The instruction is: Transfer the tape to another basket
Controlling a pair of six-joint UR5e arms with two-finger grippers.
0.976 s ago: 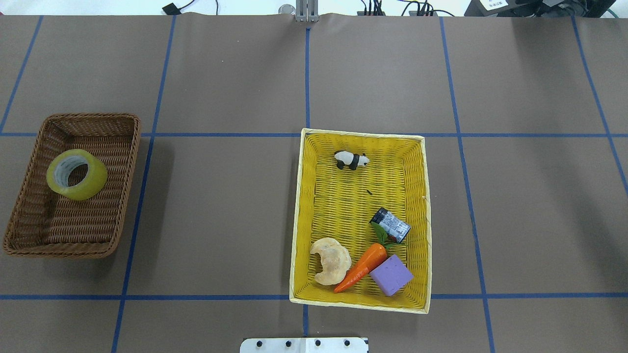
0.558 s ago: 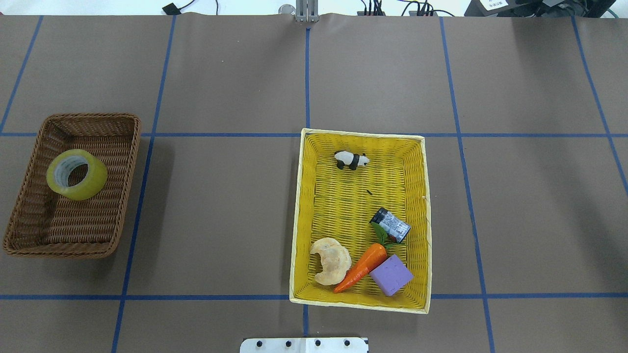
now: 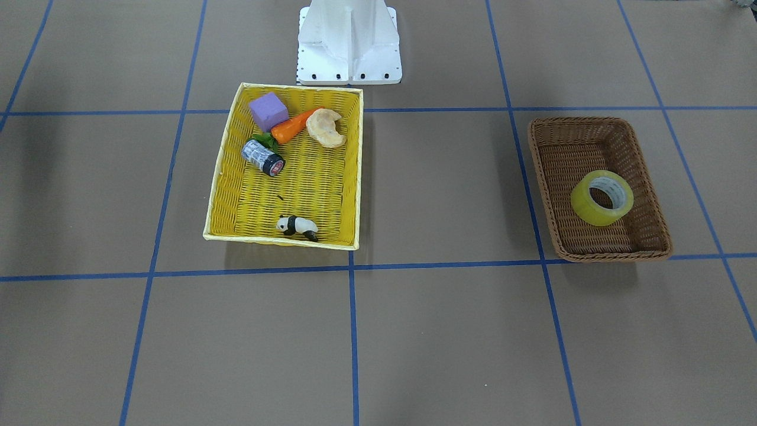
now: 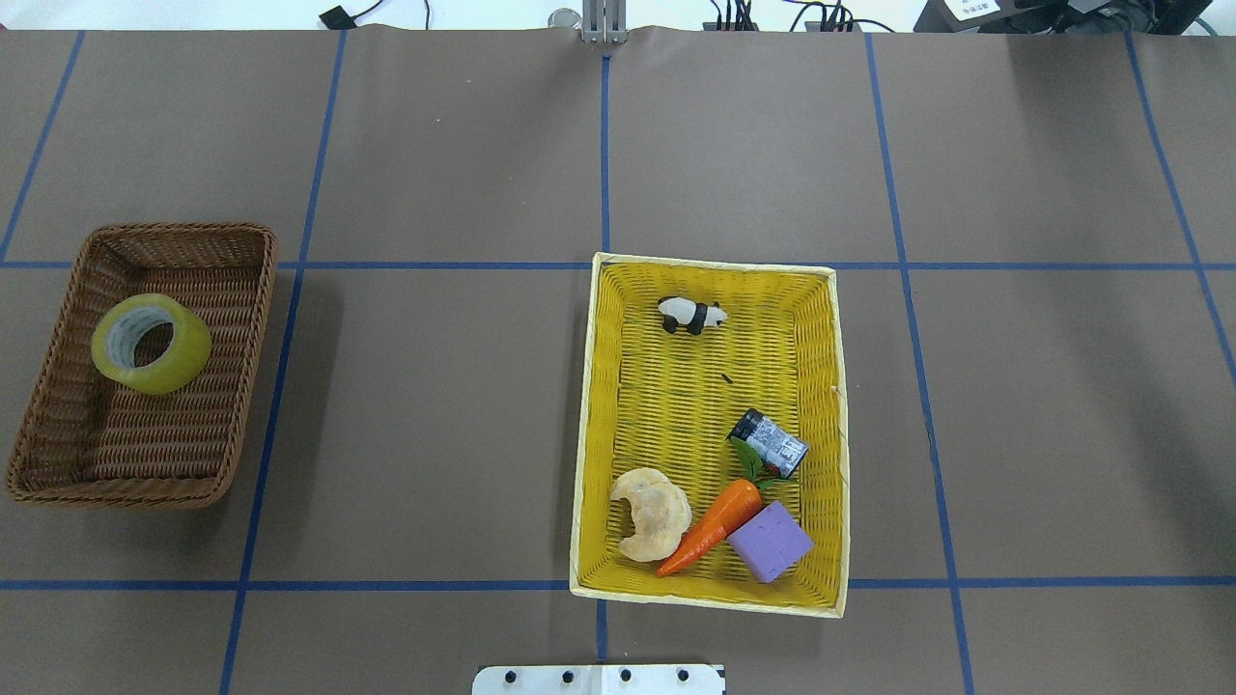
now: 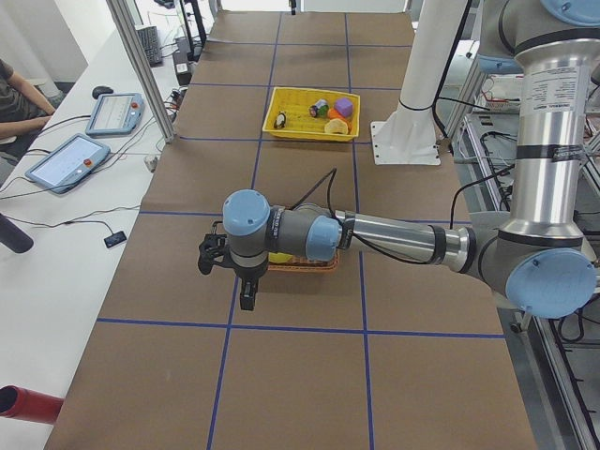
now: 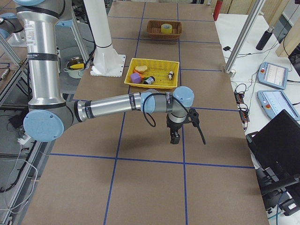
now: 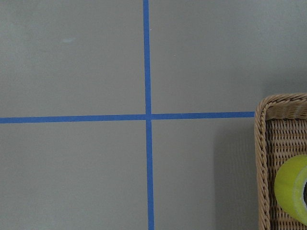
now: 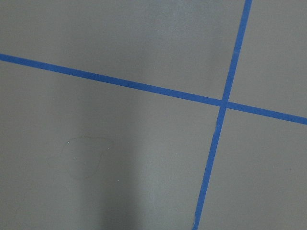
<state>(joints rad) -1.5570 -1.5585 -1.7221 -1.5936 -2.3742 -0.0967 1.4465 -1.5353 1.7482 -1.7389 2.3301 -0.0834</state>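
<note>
The yellow tape roll (image 4: 185, 361) lies inside the dark brown wicker basket (image 4: 179, 230) at the table's left; it also shows in the front view (image 3: 591, 210) in the basket (image 3: 597, 121) and at the right edge of the left wrist view (image 7: 290, 189). My left gripper (image 5: 247, 292) hangs over the table beside that basket (image 5: 305, 267), seen only in the left side view. My right gripper (image 6: 175, 137) hangs over bare table, seen in the right side view and at the top edge of the left side view. I cannot tell whether either is open or shut.
A bright yellow basket (image 4: 710, 263) in the middle holds a toy panda (image 4: 691, 315), a small can (image 4: 769, 443), a carrot (image 4: 713, 526), a croissant (image 4: 652, 513) and a purple block (image 4: 770, 541). The robot base (image 3: 349, 41) stands behind it.
</note>
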